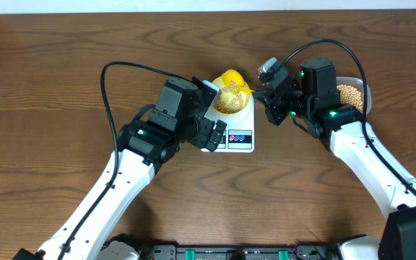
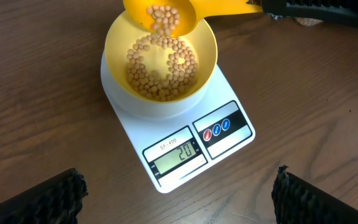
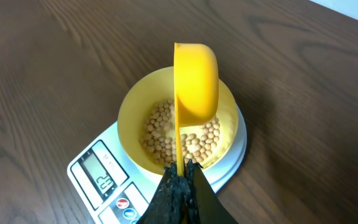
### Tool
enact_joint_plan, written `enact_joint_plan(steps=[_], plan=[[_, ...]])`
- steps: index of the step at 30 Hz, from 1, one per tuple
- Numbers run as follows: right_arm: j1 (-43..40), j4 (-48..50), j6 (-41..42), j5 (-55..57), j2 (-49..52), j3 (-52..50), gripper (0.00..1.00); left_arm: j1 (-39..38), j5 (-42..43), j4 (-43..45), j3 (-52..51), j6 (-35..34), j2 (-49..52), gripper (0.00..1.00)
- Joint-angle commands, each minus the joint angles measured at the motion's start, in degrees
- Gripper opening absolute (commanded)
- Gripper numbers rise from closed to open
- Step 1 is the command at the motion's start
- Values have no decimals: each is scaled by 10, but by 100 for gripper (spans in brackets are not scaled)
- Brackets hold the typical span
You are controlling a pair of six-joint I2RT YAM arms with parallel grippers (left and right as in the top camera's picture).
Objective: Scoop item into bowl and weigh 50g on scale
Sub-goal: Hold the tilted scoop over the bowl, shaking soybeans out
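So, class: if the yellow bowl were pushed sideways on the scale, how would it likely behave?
The bowl looks like light plastic, so it would probably slide on the smooth scale. Its loose round beans would likely shift, rolling if spilled.

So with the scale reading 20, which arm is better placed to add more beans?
Right. The right gripper is shut on the yellow scoop, tipped over the bowl, with the bean tub right beside that arm. The left gripper hangs open and empty over the scale.

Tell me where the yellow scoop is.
Right wrist view, centre: the scoop hangs tipped over the bowl on the scale, handle in the right gripper.
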Motion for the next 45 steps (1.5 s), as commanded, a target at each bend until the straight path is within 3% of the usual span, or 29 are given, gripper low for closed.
enact_joint_plan(steps=[1, 26, 45], plan=[[5, 2, -19, 0, -10, 7, 1, 2, -7, 2, 2, 6, -1, 98], [5, 4, -57, 0, -10, 7, 1, 2, -7, 2, 2, 6, -1, 98], [5, 5, -140, 30, -10, 7, 1, 2, -7, 2, 2, 6, -1, 98]])
